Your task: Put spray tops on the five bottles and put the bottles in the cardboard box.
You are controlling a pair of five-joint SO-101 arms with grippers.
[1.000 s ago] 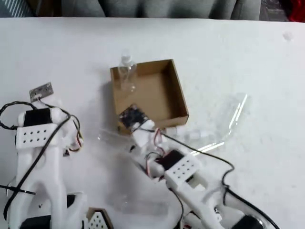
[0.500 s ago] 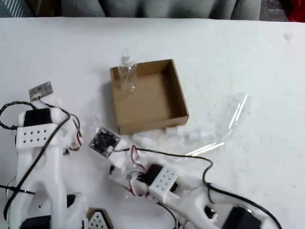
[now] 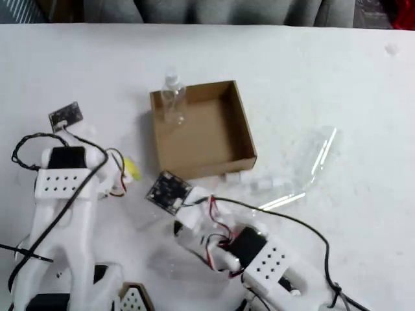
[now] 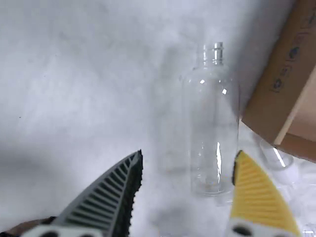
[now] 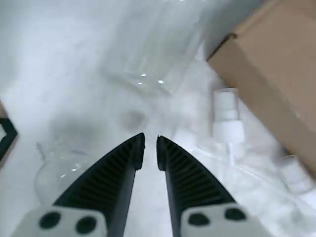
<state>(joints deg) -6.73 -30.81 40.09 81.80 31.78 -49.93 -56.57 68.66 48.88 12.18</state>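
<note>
Left end effector (image 4: 188,162) spread; bottle (image 4: 212,118) lying flat, neck pointing away.

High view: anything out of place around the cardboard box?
Nothing damaged or spilled. A clear plastic bottle lies uncapped on its side beside the brown cardboard box, and a white spray top lies loose by the box's outer wall.

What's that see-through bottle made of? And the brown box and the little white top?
The bottle looks like clear plastic, smooth and glossy: you see the table through it and light glints on its side; glass can't be ruled out. The cardboard box is matte brown cardboard, with thin folded walls. The spray top seems white, opaque plastic.
</note>
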